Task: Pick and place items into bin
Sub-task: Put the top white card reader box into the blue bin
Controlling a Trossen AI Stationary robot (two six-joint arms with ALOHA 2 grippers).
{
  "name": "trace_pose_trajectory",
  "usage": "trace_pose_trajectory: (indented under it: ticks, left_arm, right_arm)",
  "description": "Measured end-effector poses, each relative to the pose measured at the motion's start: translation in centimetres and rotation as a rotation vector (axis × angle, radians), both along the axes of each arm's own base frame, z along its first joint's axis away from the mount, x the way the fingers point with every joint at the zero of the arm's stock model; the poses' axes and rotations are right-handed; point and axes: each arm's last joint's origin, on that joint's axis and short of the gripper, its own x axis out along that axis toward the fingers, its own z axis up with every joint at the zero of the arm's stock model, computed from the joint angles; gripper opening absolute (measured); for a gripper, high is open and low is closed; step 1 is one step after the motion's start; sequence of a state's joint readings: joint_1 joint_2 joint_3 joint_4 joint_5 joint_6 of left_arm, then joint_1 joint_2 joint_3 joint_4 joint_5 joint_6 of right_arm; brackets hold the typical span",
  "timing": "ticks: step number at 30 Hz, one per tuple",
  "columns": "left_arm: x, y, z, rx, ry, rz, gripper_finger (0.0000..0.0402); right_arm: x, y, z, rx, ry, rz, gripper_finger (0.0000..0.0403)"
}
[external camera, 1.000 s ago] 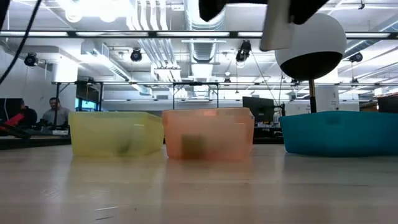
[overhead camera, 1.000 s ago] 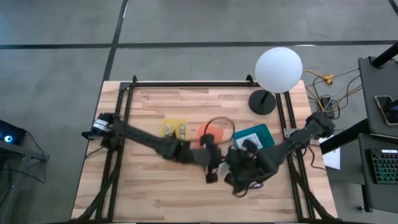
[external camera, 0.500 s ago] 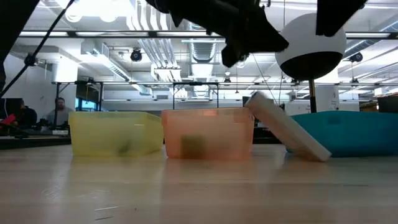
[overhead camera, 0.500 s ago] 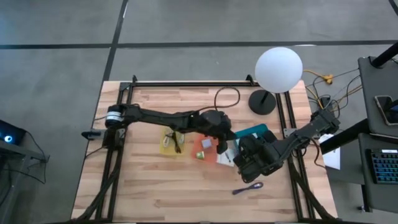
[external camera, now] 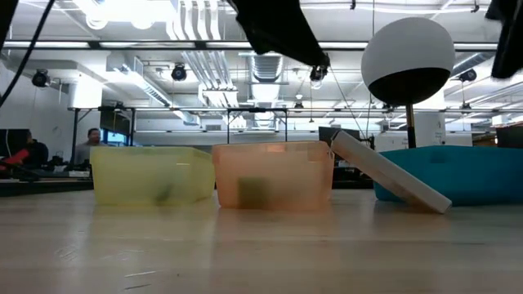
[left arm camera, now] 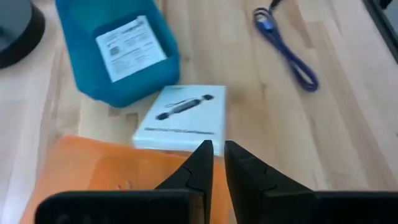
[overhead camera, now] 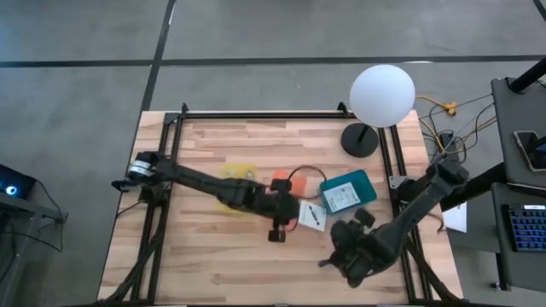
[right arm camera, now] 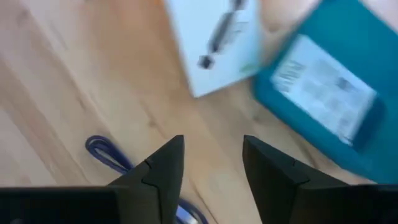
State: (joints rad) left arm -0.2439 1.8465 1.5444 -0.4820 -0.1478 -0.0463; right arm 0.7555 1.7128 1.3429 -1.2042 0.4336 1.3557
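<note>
— What changed since half a second ago?
— Both my arms pulled back from the teal bin (overhead camera: 348,192). From above, my right gripper (overhead camera: 351,257) hangs near the table's front edge, by the blue cable (overhead camera: 328,260).
— And at table height?
— A white packet (external camera: 391,172) leans on the orange bin's wall, with bare wood in front.
— Left wrist?
— My left gripper (left arm camera: 214,155) is nearly closed, empty, over the orange bin (left arm camera: 106,165).
— Right wrist?
— Fingers parted, holding nothing; a white card (right arm camera: 328,89) lies inside the teal bin.
</note>
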Motion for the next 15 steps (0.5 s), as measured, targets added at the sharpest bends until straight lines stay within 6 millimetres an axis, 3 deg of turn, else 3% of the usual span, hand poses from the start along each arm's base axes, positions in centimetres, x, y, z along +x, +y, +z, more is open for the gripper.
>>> trace_pose_trajectory:
  ticks: [8,15]
  left_arm:
    - [-2.9,-4.4,-0.8,0.278,0.066,0.077,0.0026]
    - [-6.7,-5.9,-0.6,0.264,0.192,0.262,0.0026]
  right_arm:
    - [4.2,1.5,-7.0,-0.150,0.127,0.072,0.0215]
    - [5.7,2.9,-7.9,-0.326,0.028,-0.067,0.0256]
